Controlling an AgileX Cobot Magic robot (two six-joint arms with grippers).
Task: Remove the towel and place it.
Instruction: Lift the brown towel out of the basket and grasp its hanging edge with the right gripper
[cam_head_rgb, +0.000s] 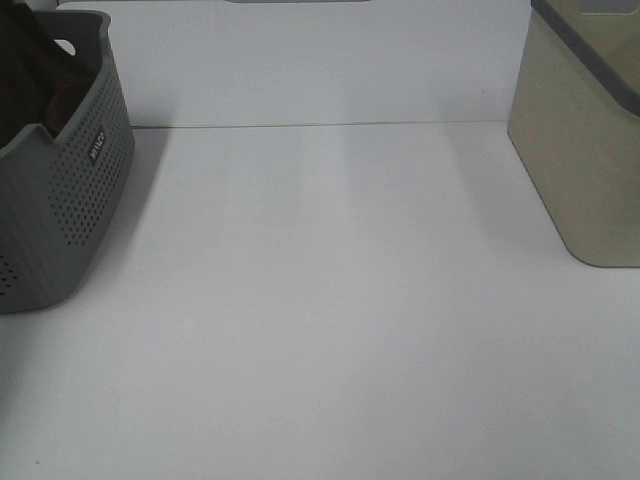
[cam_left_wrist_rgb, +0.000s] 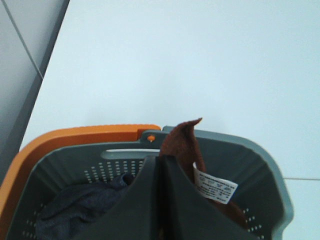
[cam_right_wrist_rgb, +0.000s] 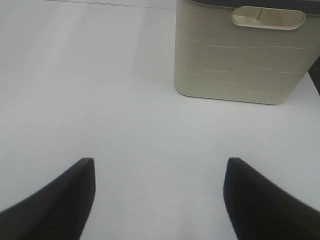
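Left pincer closed on a corner of the towel, which stands just above the rim of the grey basket. The rest lies inside the basket, beside a dark cloth. Right pincer gapes wide and empty over the bench, well apart from the basket. The towel looks plush, limp and probably light, so it should drape and drag; the hem near the tag offers a firm hold.
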